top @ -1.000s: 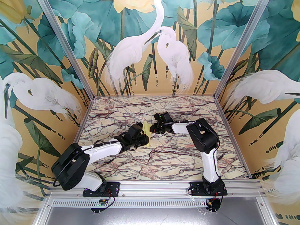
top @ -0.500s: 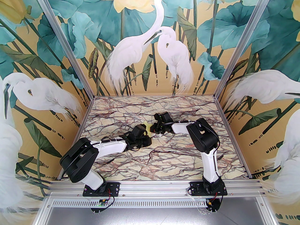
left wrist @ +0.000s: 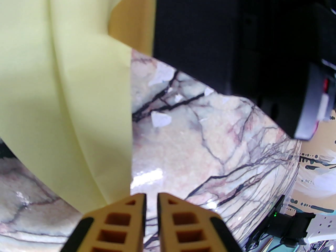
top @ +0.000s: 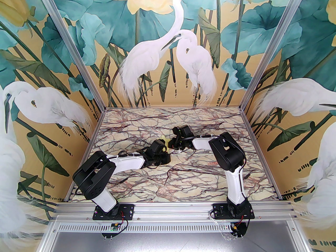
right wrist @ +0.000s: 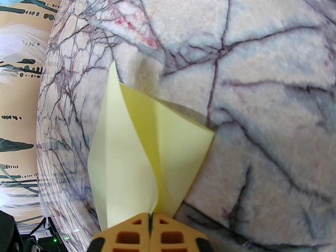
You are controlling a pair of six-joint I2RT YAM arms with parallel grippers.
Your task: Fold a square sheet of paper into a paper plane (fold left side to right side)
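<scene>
Paper plane pinched by right jaws, midway between left and right edges of surface. Left jaws narrowly parted, empty, just beside paper.

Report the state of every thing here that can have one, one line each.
yellow paper, folded in layers, flaps standing apart, pinched at one end.
right gripper, shut on the yellow paper.
left gripper, slightly open with nothing in the gap, right beside the paper's edge.
</scene>
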